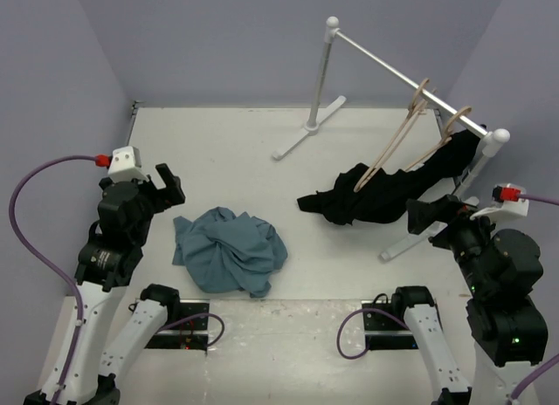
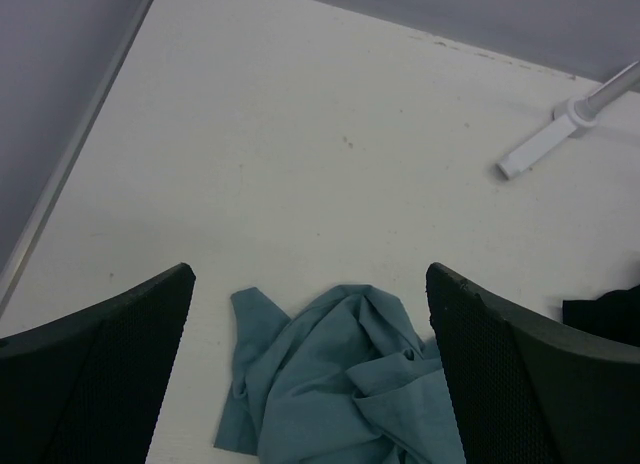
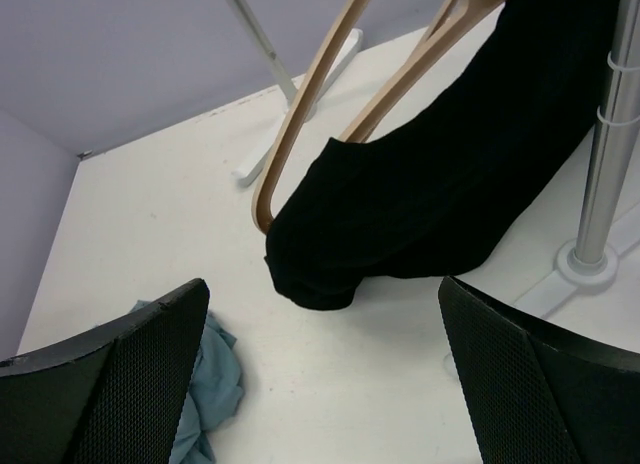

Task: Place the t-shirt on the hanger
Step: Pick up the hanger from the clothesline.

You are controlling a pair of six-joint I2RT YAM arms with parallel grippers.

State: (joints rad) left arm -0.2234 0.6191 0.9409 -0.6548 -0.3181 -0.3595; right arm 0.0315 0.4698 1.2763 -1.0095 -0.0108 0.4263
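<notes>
A crumpled blue t-shirt [image 1: 231, 250] lies on the white table in front of the left arm; it also shows in the left wrist view [image 2: 340, 384]. The pale wooden hanger [image 1: 395, 143] hangs bare on the rack's rail, its lower corner by a black shirt [image 1: 384, 194]. Its twin hanger [image 1: 441, 139] hangs to the right with the black shirt draped over it and trailing onto the table. My left gripper [image 1: 171, 188] is open and empty, above the table just behind the blue shirt. My right gripper [image 1: 424, 215] is open and empty, near the black shirt.
A white clothes rack [image 1: 325, 73] stands at the back right, its rail [image 1: 393, 69] running to a post [image 1: 489, 147] beside the right arm. Its feet [image 1: 306, 130] rest on the table. Lilac walls close the back and sides.
</notes>
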